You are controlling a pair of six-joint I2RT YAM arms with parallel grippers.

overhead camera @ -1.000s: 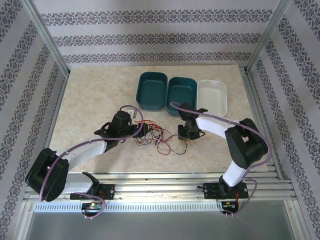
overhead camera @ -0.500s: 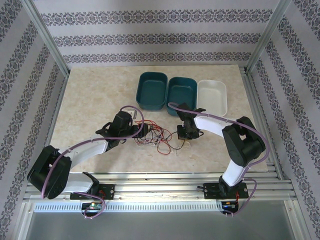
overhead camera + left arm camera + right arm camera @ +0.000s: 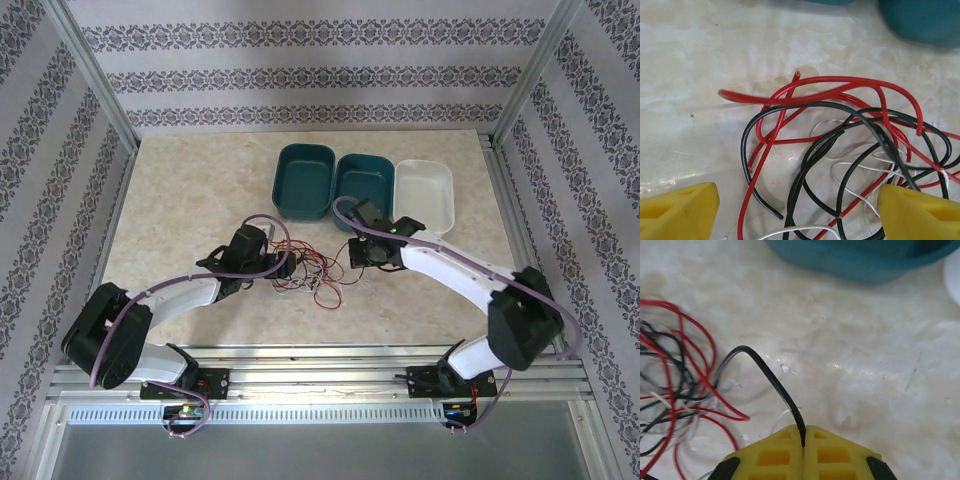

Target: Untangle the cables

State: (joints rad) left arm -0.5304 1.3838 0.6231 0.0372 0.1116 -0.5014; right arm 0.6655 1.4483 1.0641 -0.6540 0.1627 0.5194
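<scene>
No text, label, brand, number or sign can be read on anything here. The dark bands on the walls (image 3: 300,78) are a repeated ornament, not lettering. The small fittings at the arm bases (image 3: 205,383) may carry print, but from above they are too small to tell.
</scene>
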